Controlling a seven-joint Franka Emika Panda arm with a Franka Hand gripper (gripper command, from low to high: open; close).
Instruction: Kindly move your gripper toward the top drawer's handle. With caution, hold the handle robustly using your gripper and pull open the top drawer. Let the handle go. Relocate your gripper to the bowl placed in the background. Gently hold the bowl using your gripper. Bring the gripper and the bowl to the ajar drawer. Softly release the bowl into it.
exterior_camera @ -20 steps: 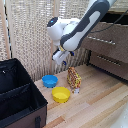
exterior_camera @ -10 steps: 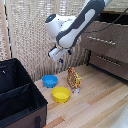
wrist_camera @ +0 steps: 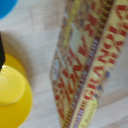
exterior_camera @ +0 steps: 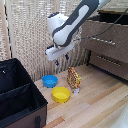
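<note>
The hand [exterior_camera: 61, 59] has moved a little toward the exterior view's left in the last second, away from the drawers and closer to the spot above the bowls. It hangs in the air, high over the snack box. Its two dark fingers [exterior_camera: 56, 62] point down with a wide gap between them, and nothing is in that gap. So the hand is apart and empty.

The top drawer [exterior_camera: 106, 35] looks pulled out a bit, with a dark gap above its front. The silver handle [exterior_camera: 103, 40] is free. My guess is that the drawer part is done and the arm is now on its way to the bowl. It will need to drop down and go a bit more to the left to reach it.

The blue bowl sits on the wooden floor [exterior_camera: 100, 105] near the screen, just behind the yellow bowl [exterior_camera: 61, 94]. A snack box [exterior_camera: 74, 79] stands just beside both bowls.

The exterior view shows the drawers, the arm and the big black box [exterior_camera: 17, 95]. The wrist view is blurry and very close. It shows the snack box lying large across the middle, the yellow bowl at one side, and only a tiny blue bit of the bowl in one corner. It does not show the drawer at all.
</note>
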